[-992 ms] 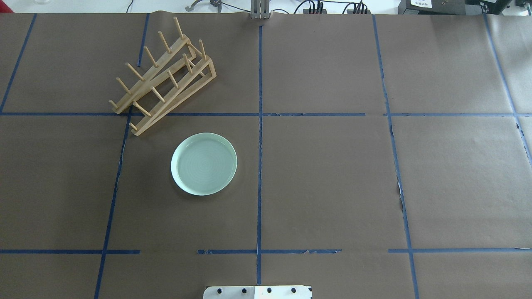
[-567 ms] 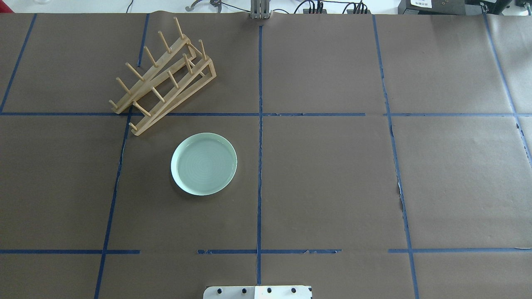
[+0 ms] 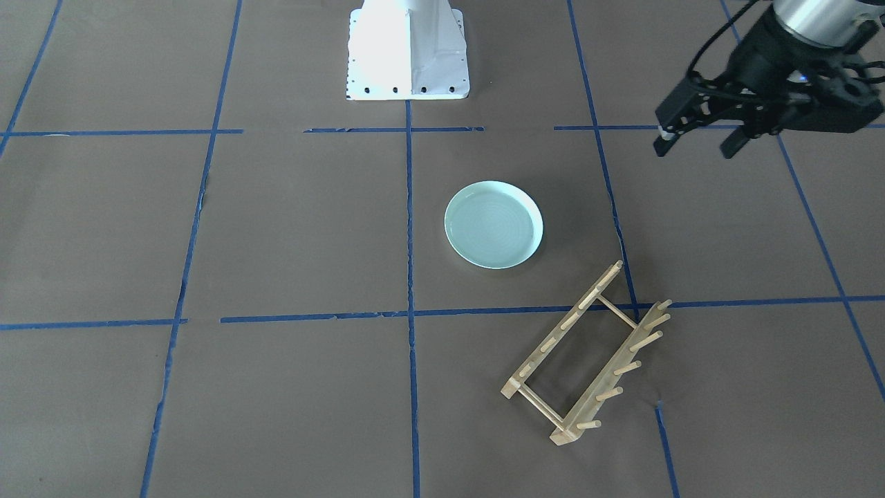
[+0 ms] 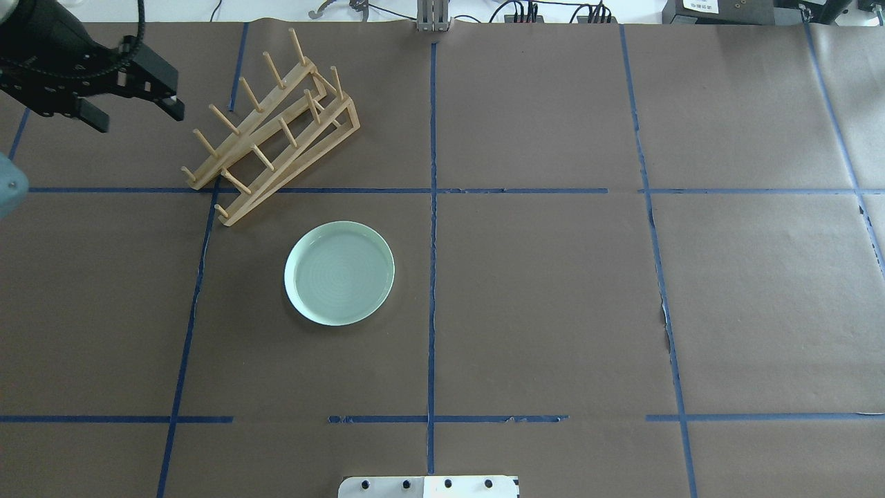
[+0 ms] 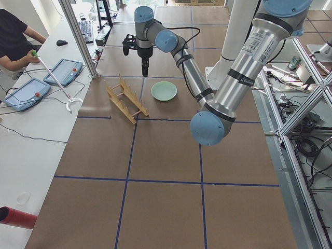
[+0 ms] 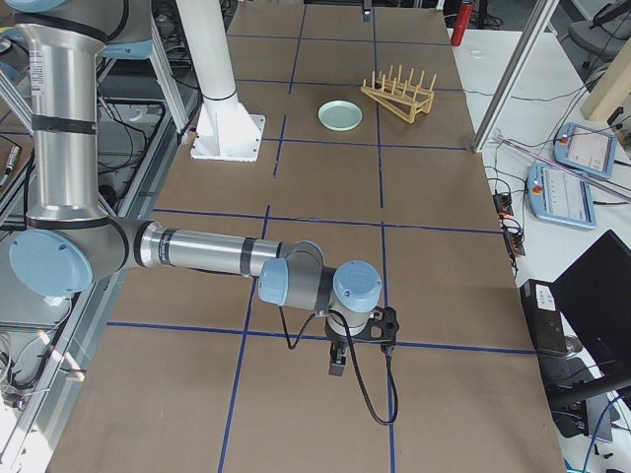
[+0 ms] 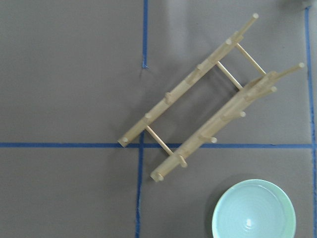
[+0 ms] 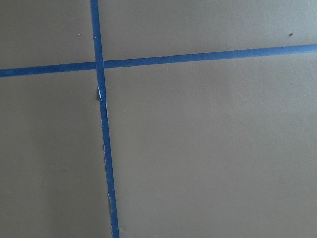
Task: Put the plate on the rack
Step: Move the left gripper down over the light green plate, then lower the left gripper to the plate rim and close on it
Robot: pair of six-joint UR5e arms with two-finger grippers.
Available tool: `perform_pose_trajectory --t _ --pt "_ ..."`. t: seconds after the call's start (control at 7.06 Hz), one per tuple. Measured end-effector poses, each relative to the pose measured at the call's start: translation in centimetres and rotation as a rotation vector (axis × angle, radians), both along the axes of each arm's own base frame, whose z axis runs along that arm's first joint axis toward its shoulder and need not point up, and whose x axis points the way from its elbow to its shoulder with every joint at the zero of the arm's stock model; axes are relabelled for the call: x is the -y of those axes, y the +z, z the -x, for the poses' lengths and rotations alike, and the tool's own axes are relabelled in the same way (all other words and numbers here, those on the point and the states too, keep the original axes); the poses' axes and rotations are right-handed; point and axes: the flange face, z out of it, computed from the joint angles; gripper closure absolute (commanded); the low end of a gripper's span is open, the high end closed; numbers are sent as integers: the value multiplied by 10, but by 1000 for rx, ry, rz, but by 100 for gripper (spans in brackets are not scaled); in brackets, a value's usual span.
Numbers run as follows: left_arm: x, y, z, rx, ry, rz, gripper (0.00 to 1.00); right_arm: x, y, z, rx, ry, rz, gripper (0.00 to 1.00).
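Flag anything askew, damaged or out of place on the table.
The rack stands upright but diagonal to the grid lines, straddling one. The tape is torn and frayed in the overhead view's right half. The plate lies flat and whole, apart from the rack. Nothing is spilled.

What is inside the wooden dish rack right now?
Nothing sits in the light wooden peg rack; the round mint-green plate lies flat on the table, apart. Its underside is hidden.

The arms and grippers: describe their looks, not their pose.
The left arm and right arm are silver tubes with pale-blue joint caps; the left bears a printed label. The left gripper and right gripper are black, two-fingered, trailing black cables.
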Motion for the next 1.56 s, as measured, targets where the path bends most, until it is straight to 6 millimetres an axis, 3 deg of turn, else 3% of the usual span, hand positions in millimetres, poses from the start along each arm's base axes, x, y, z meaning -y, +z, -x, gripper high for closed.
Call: perform_pose_trajectory --t 0.43,0.71,0.99,1.13,1.56 --pt "-50 -27 -129 94 -42 20 0 0 0 0 0 0 0 0" --pt "-60 -31 -206 176 -44 -3 0 0 0 0 0 0 0 0" --pt "-56 -53 -247 194 -44 -14 0 0 0 0 0 0 0 0" --pt "-58 -53 -263 209 -46 -33 0 0 0 0 0 0 0 0" --pt "-59 -10 -336 210 -28 -64 0 0 0 0 0 0 0 0"
